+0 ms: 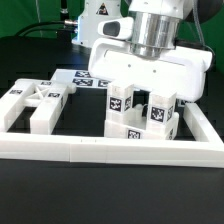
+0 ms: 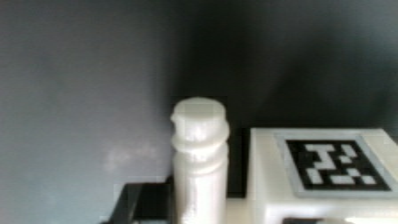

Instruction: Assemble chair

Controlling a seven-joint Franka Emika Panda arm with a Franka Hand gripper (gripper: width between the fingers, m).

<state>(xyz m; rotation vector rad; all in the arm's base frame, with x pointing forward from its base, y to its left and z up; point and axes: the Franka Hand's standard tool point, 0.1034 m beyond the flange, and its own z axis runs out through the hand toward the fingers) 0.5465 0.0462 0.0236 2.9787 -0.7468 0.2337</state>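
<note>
My gripper [image 1: 141, 98] hangs low over a cluster of white tagged chair blocks [image 1: 128, 124], just behind the front rail. In the wrist view the gripper [image 2: 199, 206] is shut on a slim, round-topped white chair rod [image 2: 199, 140]. The rod stands between the dark fingers [image 2: 150, 200]. A white block with a black-and-white tag [image 2: 331, 166] sits right beside the rod, close to touching it. A cross-braced white chair part [image 1: 35, 102] lies at the exterior view's left, apart from the gripper. In the exterior view the fingertips are hidden by the hand and the blocks.
The long white border rail [image 1: 105, 150] runs along the front and turns back at the exterior view's right [image 1: 207, 126]. Flat white tagged pieces [image 1: 84, 77] lie behind the gripper. The table surface is black.
</note>
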